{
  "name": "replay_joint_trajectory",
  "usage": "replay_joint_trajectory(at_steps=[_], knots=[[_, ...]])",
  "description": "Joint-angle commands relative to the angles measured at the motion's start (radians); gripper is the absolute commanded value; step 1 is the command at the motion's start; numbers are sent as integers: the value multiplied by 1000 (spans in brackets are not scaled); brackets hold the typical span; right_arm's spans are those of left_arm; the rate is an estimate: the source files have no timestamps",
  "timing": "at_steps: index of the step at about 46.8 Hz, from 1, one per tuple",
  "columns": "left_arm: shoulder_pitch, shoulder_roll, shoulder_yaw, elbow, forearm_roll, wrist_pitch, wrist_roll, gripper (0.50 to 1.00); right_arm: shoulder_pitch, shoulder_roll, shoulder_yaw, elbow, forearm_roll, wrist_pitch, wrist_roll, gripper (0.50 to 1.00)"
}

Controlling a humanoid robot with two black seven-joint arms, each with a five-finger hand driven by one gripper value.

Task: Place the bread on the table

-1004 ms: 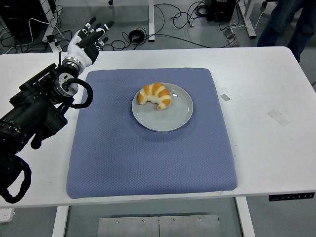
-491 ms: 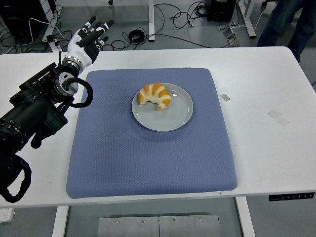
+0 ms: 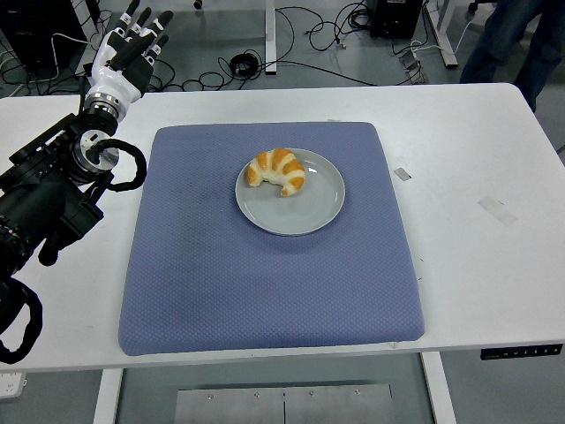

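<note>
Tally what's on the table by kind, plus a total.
Croissant: 1
Grey plate: 1
Blue mat: 1
Tape scraps: 2
Total: 5

A croissant [image 3: 277,170] lies on a grey plate [image 3: 309,212] on the blue mat [image 3: 265,274] covering the white bench [image 3: 477,256]. The left hand [image 3: 124,55] hovers far left, fingers [image 3: 141,18] spread, empty.

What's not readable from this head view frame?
- Right hand: outside the head view.
- Underside of the golden croissant: hidden by its own body on the round grey plate.
- Person at top right: cut off by the frame edge.
- Left hand palm: faces away.
</note>
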Motion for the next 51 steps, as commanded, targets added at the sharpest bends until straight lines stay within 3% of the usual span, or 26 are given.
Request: replay_joint_trajectory(at_steps=[1, 21, 30, 36, 43, 51], knots=[[-9, -2, -4, -1, 1, -38, -14, 984, 0, 0, 0, 0, 0, 0, 0, 1000], [-49, -34, 22, -1, 32, 11, -14, 975, 0, 0, 0, 0, 0, 0, 0, 1000], [-95, -42, 140, -1, 136, 202, -5, 945, 0, 0, 0, 0, 0, 0, 0, 1000], [-113, -42, 182, -1, 144, 226, 32, 931, 0, 0, 0, 0, 0, 0, 0, 1000], [-141, -42, 186, -1, 144, 294, 141, 931, 0, 0, 0, 0, 0, 0, 0, 1000], [-144, -42, 195, -22, 151, 311, 159, 933, 0, 0, 0, 0, 0, 0, 0, 1000]])
